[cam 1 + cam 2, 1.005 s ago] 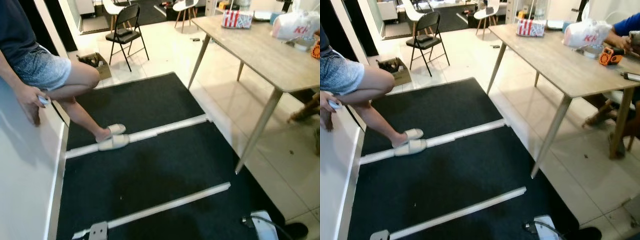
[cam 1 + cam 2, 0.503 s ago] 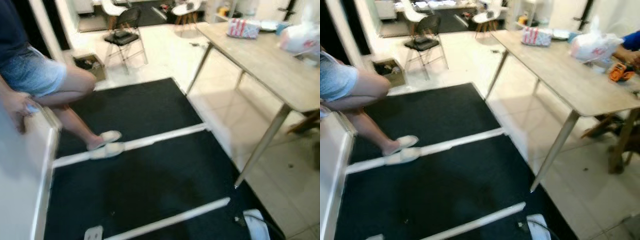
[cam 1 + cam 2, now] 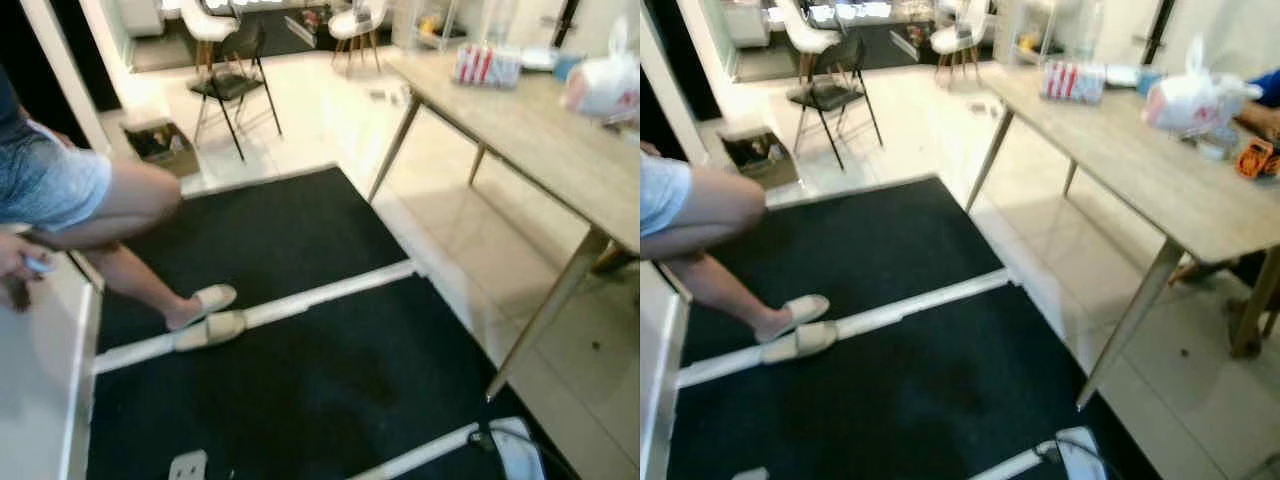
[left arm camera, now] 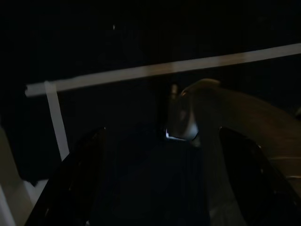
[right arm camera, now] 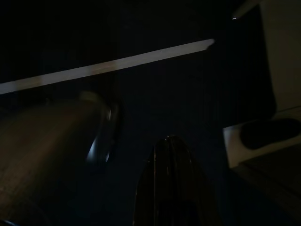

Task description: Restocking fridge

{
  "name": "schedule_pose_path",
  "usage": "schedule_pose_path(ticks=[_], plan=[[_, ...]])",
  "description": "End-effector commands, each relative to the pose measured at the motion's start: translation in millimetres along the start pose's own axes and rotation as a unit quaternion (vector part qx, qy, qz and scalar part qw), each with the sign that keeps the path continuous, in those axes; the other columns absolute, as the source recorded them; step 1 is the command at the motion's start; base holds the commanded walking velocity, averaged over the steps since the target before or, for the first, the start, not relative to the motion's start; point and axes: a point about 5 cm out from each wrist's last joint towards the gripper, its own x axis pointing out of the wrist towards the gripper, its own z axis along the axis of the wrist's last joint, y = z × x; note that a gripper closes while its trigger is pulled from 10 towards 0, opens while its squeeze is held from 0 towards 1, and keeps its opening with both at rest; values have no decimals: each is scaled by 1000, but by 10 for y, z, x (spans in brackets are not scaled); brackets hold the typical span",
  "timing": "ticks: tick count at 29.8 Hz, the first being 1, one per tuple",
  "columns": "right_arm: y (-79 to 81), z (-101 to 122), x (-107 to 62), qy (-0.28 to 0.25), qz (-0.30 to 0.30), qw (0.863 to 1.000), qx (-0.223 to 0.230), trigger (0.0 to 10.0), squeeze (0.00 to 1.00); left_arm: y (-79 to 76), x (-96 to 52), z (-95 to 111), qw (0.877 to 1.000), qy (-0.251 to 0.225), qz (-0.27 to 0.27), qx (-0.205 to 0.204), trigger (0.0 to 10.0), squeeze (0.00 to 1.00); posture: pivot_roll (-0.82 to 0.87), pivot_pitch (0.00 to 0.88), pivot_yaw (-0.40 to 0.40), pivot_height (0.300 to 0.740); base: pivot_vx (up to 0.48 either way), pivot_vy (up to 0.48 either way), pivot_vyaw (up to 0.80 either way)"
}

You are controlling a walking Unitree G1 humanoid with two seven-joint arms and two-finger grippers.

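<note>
Both arms are moving over the black mat [image 3: 300,360], so the wrist views are dark. The left pincer [image 4: 160,179] hangs with its two fingers spread wide and nothing between them. For the right pincer [image 5: 169,188] two dark fingers can be made out, closed together.

No fridge or groceries can be made out; judging by that, the robot is probably in transit.

A person [image 3: 70,190] at 9 o'clock leans on a white ledge [image 3: 40,400], one slippered foot resting on a white floor strip [image 3: 300,297] that crosses the mat. The tabletop [image 3: 1140,160] at 2 o'clock carries a white bag [image 3: 1195,100] and a striped box [image 3: 1072,80], perhaps the stock. A folding chair [image 3: 235,85] stands at 12.
</note>
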Motion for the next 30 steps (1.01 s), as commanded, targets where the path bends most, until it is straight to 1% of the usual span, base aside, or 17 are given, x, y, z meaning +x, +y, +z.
schedule_pose_path(ticks=[1,8,16,28,30], plan=[[-62,-1,-9,1,-8,1000,10,10000,0,-21,12,34,1000,-2,-2,3,10000,0,-35,0,29,740,360,0,-800],[-85,9,-12,-4,-15,1000,16,10000,0,-25,13,33,1000,-1,-3,3,10000,0,-34,0,31,740,362,0,-800],[-121,1,-18,-2,-18,1000,11,10000,0,-30,13,24,1000,-1,-3,0,10000,0,-32,0,28,740,366,0,0],[-108,3,-16,-2,-17,1000,8,10000,0,-28,11,18,1000,-1,-3,1,10000,0,-28,0,23,740,370,0,0],[-106,5,-15,-3,-17,1000,5,10000,0,-27,11,18,1000,-1,-3,1,10000,0,-28,0,23,740,375,0,-569]])
